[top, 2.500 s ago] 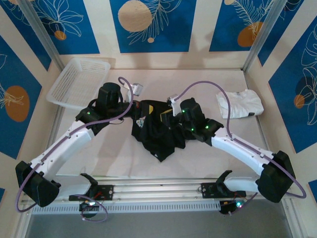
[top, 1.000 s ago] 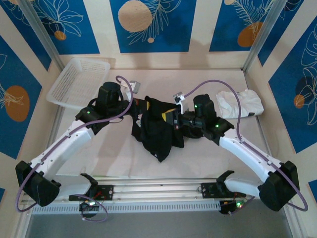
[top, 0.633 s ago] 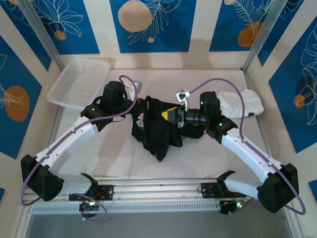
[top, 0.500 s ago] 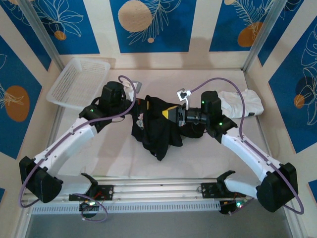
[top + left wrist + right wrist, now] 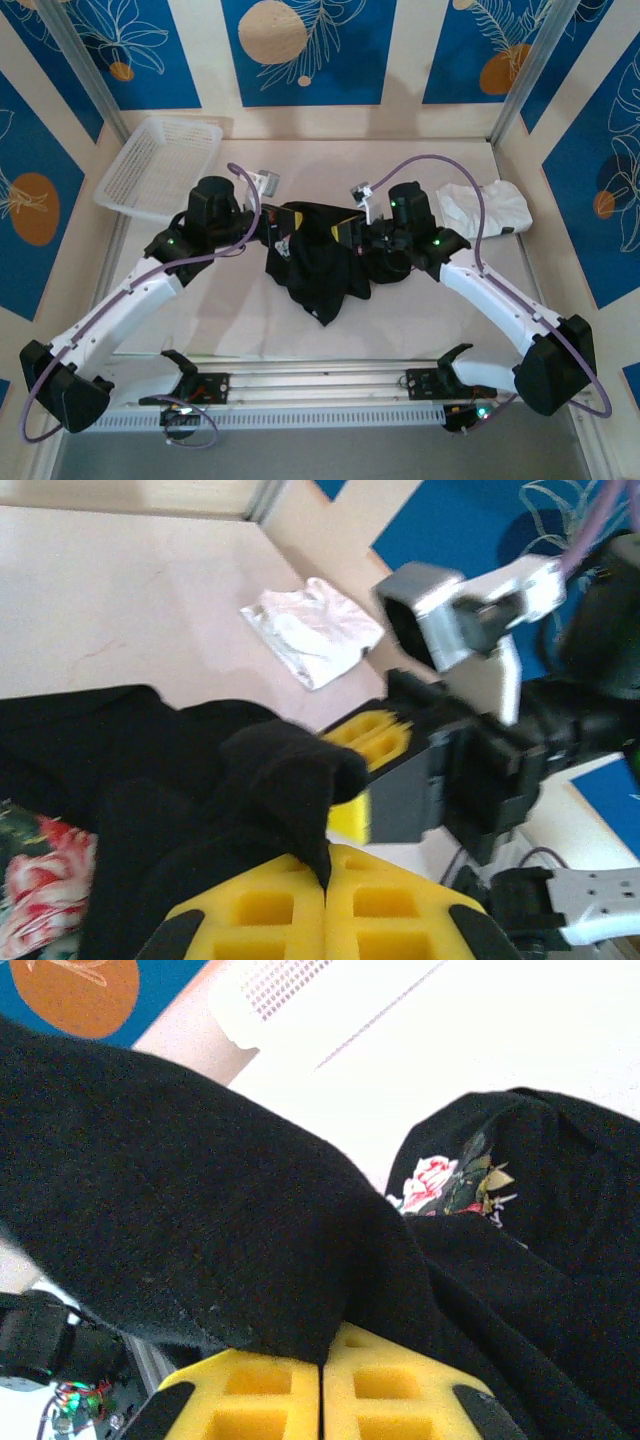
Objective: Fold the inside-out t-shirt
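In the overhead view the inside-out t-shirt (image 5: 315, 265) was seen bunched at the centre of the frame on the table (image 5: 430, 310), a crumpled black mass of soft cloth whose sleeves and collar could not be made out. Its upper edge was taken up between the two arms, and the fingertips of both were visible there against the cloth. In the left wrist view the left gripper (image 5: 327, 875) was shown closed, its yellow foam pads (image 5: 250, 912) pressed together with a ridge of black cloth pinched in the seam between them; the pads were cut off by the bottom edge. The right gripper (image 5: 321, 1368) was likewise seen clamped on the shirt in the right wrist view, its hollow-celled pads met beneath a thick drape of matte fabric by which the left of the frame was darkened. A patch of floral print (image 5: 440, 1185) was exposed right of centre, its lettering too small to be read. A creased white garment (image 5: 487, 208) was seen at the right, a perforated plastic basket (image 5: 160, 165) at the upper left.
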